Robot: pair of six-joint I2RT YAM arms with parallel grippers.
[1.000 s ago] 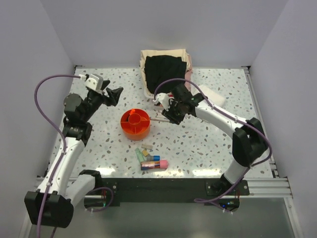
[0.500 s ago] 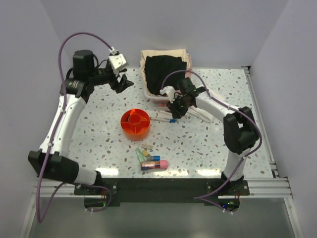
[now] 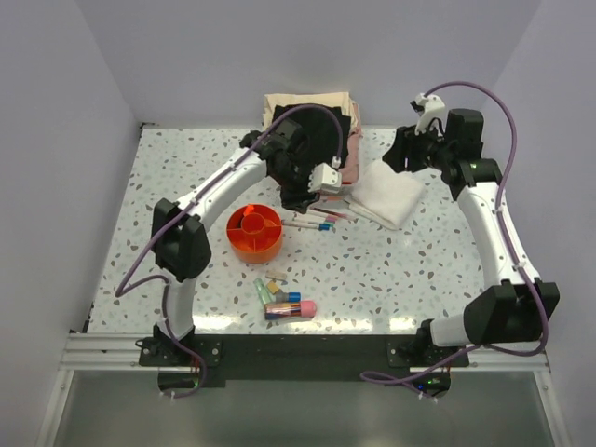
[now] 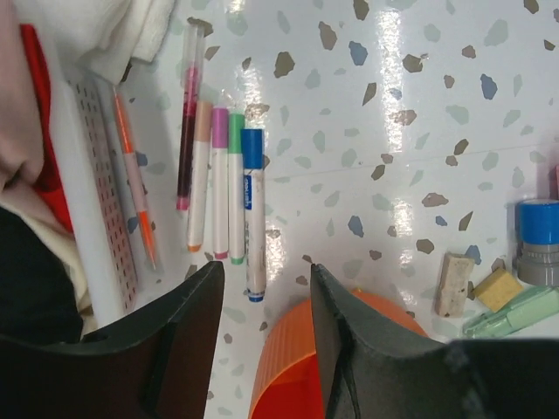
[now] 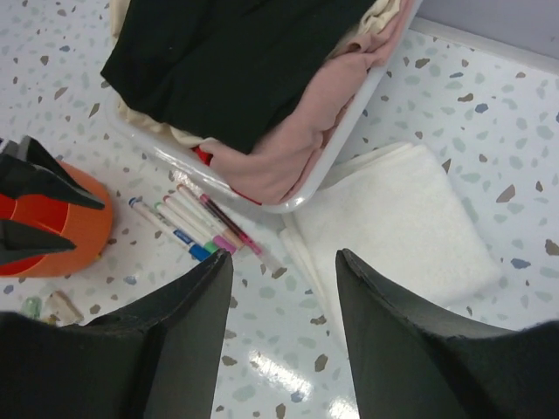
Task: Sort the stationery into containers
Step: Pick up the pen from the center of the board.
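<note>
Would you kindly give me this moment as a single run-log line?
left gripper: open, empty, above pens by orange tray | right gripper: open, empty, hovering near white cloth | pens: outside orange tray

Pens lie flat beside round orange tray

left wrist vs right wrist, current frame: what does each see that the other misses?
Left wrist only: a blue cap and a yellow block near its right edge. Right wrist only: the whole folded white cloth; the left wrist catches just a corner. Both: the row of pens, the orange tray and the basket.
</note>
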